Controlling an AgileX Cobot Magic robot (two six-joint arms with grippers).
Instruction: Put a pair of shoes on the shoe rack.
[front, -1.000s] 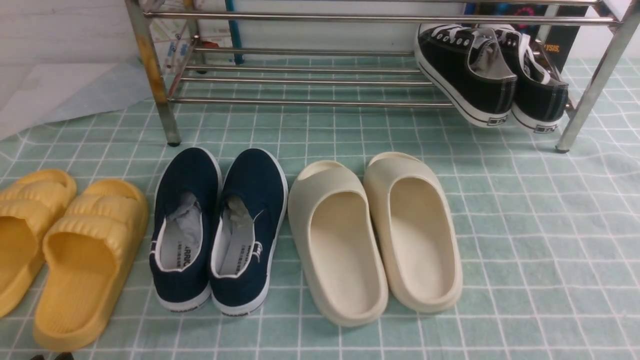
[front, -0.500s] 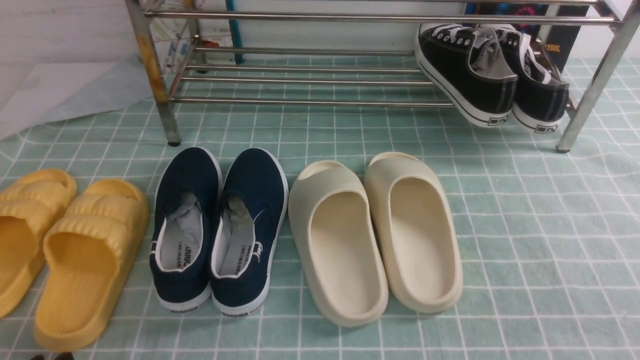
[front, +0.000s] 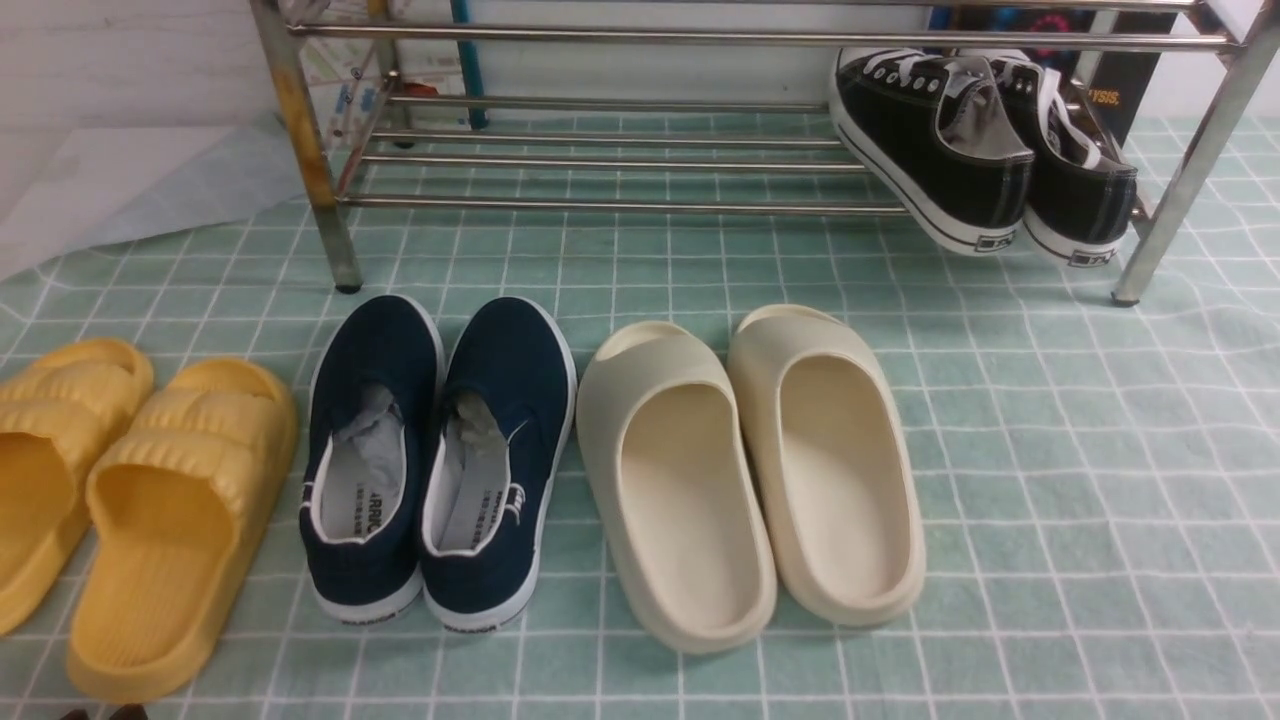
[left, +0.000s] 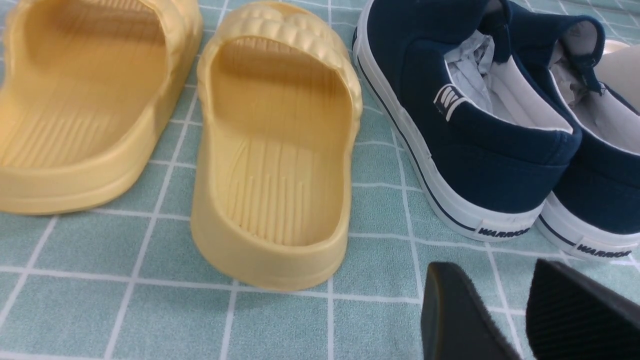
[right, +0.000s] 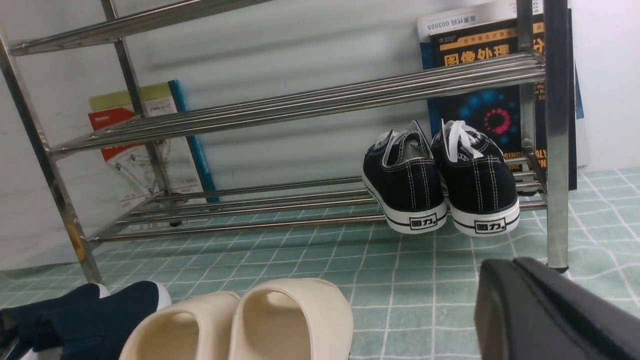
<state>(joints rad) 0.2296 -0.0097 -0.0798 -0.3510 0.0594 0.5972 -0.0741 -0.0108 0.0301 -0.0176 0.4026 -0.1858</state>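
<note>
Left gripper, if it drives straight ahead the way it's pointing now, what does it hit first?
Most likely the heel of the near navy slip-on, which sits directly beyond the left gripper fingers. A gap of cloth lies between them; depth is unclear.

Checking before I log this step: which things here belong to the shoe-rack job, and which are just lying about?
Job:
black sneakers, on the bottom tier, right end
shoe rack

Lying about:
navy slip-ons
cream slides
yellow slides
books behind the rack
</note>
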